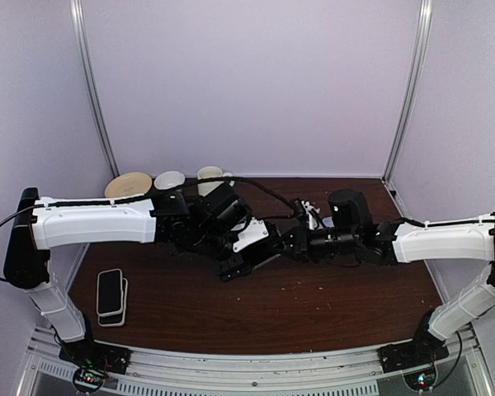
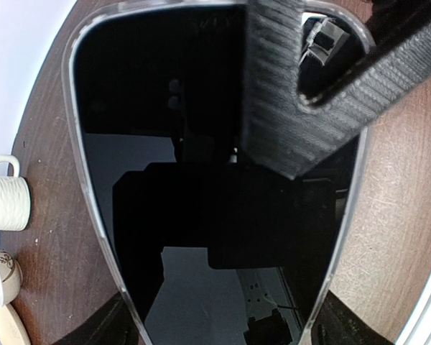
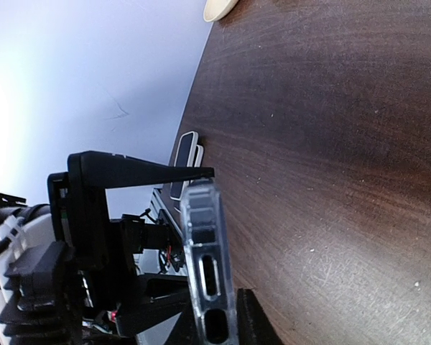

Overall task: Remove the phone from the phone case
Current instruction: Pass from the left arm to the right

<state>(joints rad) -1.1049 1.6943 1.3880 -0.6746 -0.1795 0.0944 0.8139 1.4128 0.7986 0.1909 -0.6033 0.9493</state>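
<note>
The phone (image 2: pixel 201 215) has a black screen and sits in a clear phone case (image 2: pixel 82 165); it fills the left wrist view. My left gripper (image 2: pixel 223 323) is shut across its width, with dark fingers (image 2: pixel 104 323) against both long edges. My right gripper (image 3: pixel 208 309) is closed on the case's end, which shows edge-on as clear plastic with port cut-outs (image 3: pixel 205 266). One ribbed right finger (image 2: pixel 294 108) lies over the top of the screen. Seen from above, the left gripper (image 1: pixel 246 247) and right gripper (image 1: pixel 285 242) meet over the table's middle, and they hide the phone.
Two more phones lie stacked (image 1: pixel 110 297) near the table's front left (image 3: pixel 185 162). A bowl (image 1: pixel 128 184), a cup (image 1: pixel 169 179) and a white ribbed mug (image 1: pixel 210 175) stand along the back edge. The dark wooden table (image 1: pixel 330 305) is walled in by pale panels.
</note>
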